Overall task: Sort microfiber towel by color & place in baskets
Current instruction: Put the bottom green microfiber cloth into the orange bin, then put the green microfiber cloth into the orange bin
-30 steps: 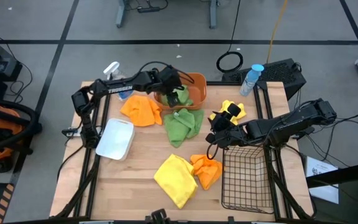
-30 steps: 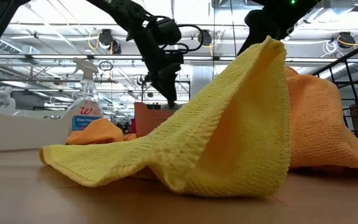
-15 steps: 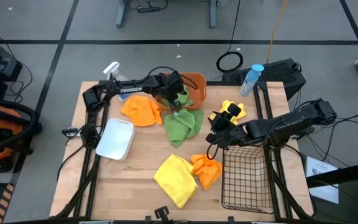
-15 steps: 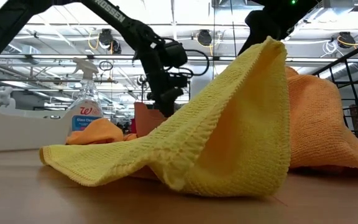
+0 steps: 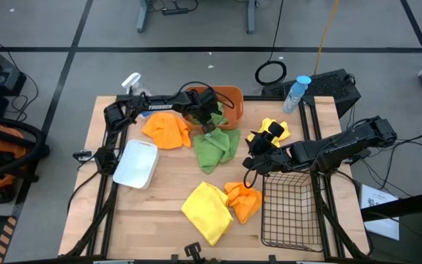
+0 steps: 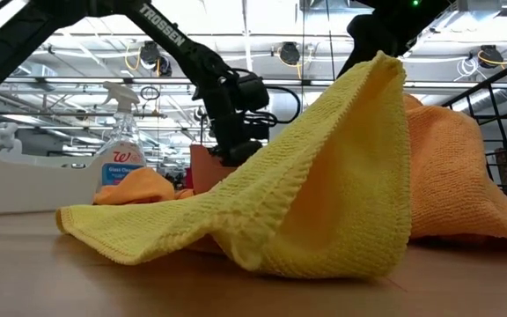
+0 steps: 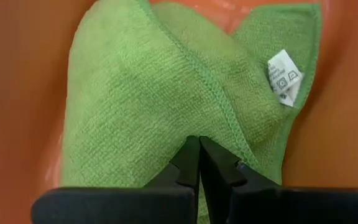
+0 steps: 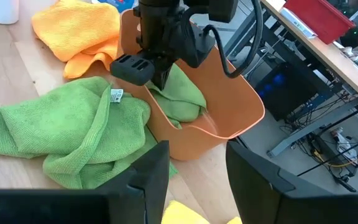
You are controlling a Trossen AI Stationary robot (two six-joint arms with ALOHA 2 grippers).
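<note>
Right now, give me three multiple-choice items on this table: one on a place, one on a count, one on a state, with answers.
1. Where is the left end effector?
A. inside the orange tub
B. over the wire basket
C. above the white bin

2. How many yellow towels lie on the table?
A. one
B. two
C. four

3. The left end effector's fingers are:
A. wide open
B. shut
C. out of sight

Answers: 1 A, it reaches down to the green towel in the tub. 2 B, one near the front, one by the right end effector. 3 B, the left wrist view shows them together.
</note>
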